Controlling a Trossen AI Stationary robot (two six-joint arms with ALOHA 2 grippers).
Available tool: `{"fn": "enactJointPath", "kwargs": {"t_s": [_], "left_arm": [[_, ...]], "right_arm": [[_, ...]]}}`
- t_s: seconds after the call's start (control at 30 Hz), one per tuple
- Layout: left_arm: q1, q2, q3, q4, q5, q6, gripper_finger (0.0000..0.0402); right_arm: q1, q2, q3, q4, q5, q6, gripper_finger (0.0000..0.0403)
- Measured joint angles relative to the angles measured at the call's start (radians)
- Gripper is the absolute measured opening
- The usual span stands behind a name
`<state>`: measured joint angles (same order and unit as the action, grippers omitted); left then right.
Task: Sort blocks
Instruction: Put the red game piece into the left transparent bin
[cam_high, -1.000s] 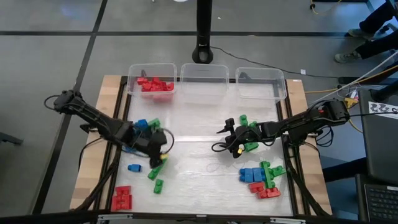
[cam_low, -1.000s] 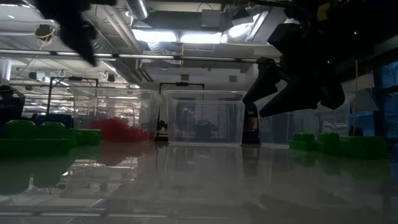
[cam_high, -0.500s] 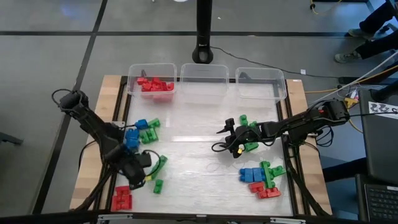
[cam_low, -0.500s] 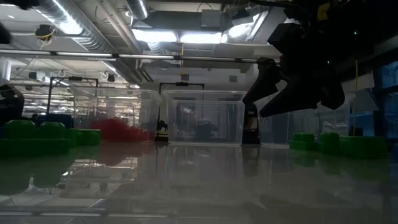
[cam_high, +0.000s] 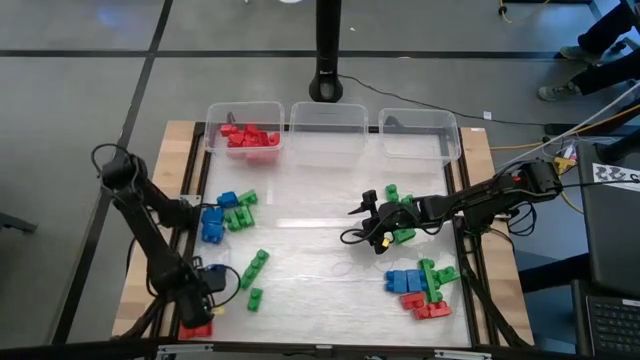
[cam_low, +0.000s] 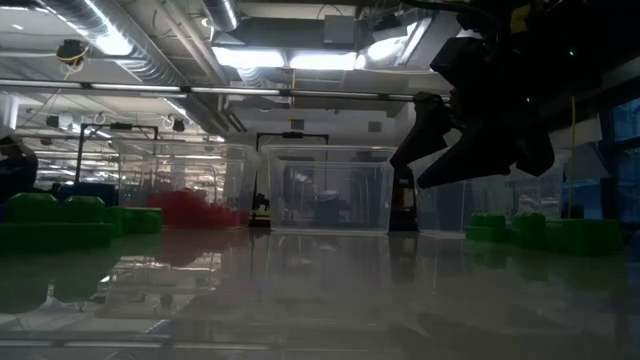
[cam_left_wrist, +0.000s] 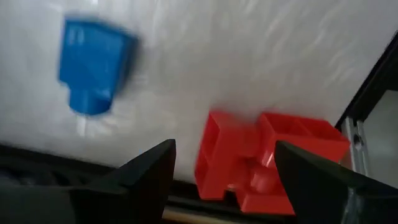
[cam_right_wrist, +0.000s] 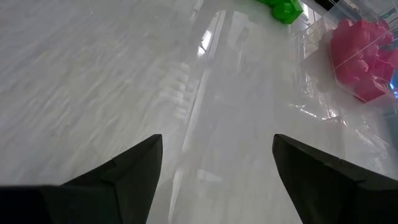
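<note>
Blocks (cam_high: 417, 282) sit in loose red, green and blue clusters: mixed pile at 4 o'clock, blue-green bunch at 9, reds at 7.

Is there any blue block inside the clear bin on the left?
No, the left clear bin holds only red blocks in the high view.

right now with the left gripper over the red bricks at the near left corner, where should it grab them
The left gripper is open above the red brick cluster. Probably best to come straight down and close across the square block at the cluster's end: its flat opposite side walls suit the two fingers, and bare tabletop flanks it. A blue brick lies apart, out of the way.
</note>
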<state>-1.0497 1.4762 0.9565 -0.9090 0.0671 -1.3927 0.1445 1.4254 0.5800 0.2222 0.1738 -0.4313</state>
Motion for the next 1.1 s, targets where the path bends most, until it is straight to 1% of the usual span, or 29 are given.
{"fn": "enactJointPath", "kwargs": {"t_s": [0.17, 0.37, 0.93, 1.1], "left_arm": [[-0.058, 0.037, 0.000, 0.036, 0.020, -0.060, 0.0263], [-0.096, 0.089, 0.000, 0.038, 0.023, -0.059, 0.0263], [-0.098, 0.212, 0.000, 0.060, 0.022, 0.039, 0.0263], [-0.098, 0.240, 0.002, 0.053, 0.024, 0.040, 0.0263]], "right_arm": [[0.000, 0.000, 0.000, 0.000, 0.000, 0.000, 0.0305], [0.000, 0.000, 0.000, 0.000, 0.001, 0.000, 0.0305], [0.000, 0.000, 0.000, 0.000, 0.001, 0.000, 0.0305], [0.000, 0.000, 0.000, 0.000, 0.001, 0.000, 0.0305]]}}
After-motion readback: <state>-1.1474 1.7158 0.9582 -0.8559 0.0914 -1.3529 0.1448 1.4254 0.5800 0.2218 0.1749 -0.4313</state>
